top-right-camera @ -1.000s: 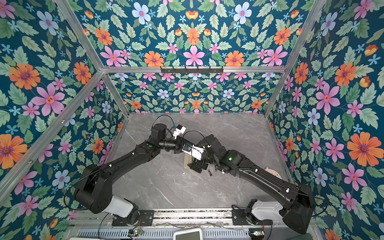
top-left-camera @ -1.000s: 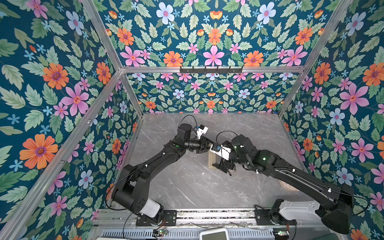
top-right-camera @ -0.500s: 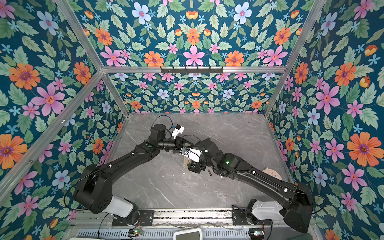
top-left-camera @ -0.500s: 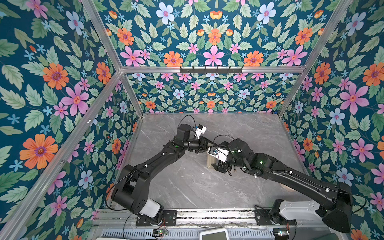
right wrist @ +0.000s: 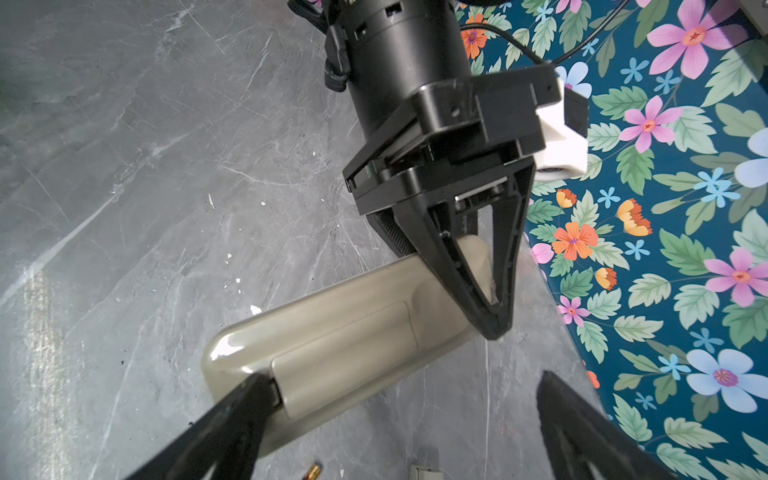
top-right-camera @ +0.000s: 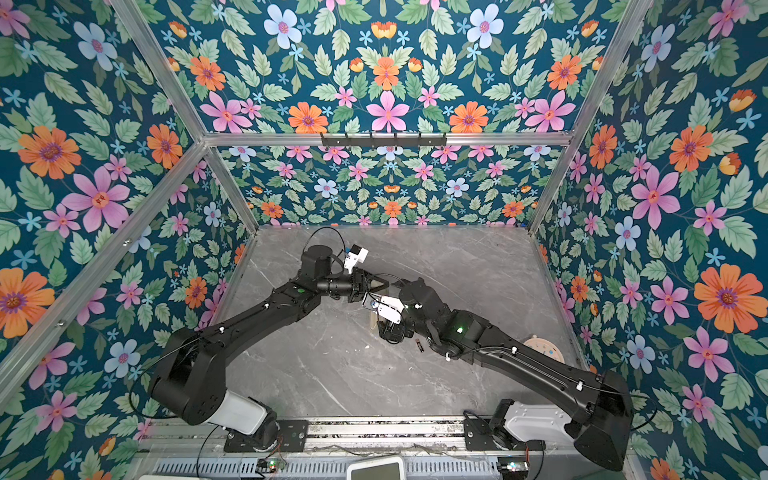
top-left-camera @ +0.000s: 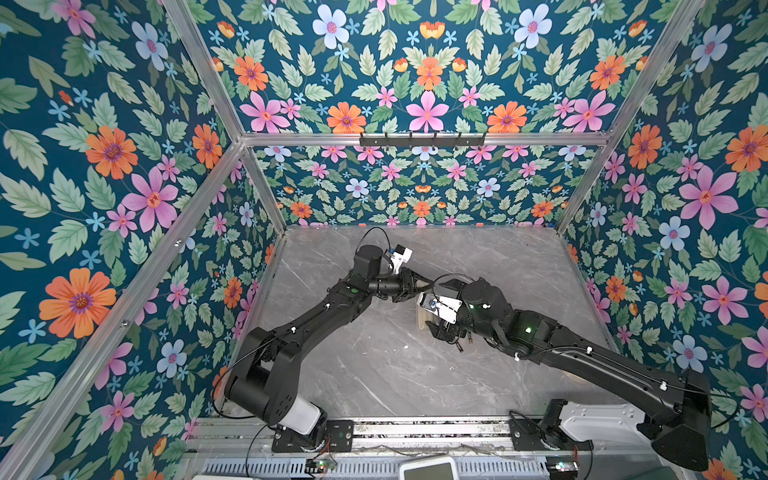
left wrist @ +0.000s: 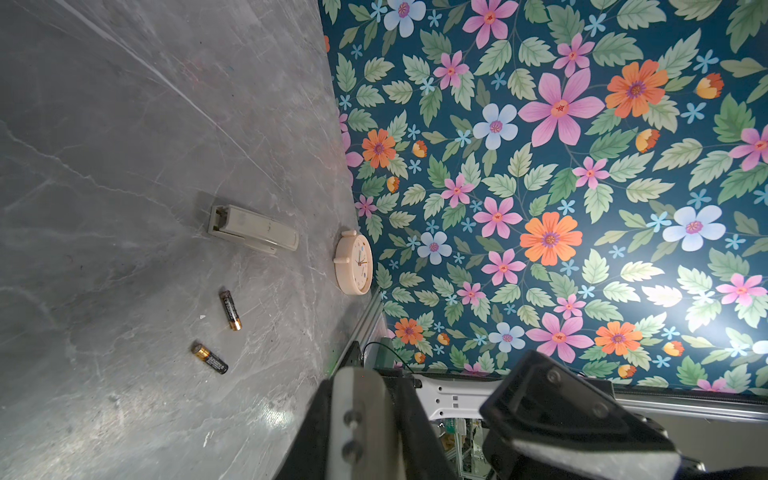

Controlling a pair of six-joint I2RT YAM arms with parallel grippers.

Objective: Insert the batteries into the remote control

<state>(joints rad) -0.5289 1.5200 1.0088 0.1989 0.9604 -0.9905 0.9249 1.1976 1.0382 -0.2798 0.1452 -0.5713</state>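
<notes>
Beige remote control [right wrist: 332, 340] lies back-up mid-frame in both top views, half hidden under the arms, and its cover looks on. We see left gripper [right wrist: 496, 322] pinched together at one end, right gripper [right wrist: 407, 380] spread wide, one finger [right wrist: 245, 411] at the cover seam. We judge it may slip and skid the remote. Left wrist and top left views show both batteries [left wrist: 230, 309], loose on the table [left wrist: 104, 166].

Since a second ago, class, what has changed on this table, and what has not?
The right end effector, open, edged slightly upward in both top views over the remote control; nothing was grasped or released. The shut left end effector and the loose battery stayed put.
</notes>
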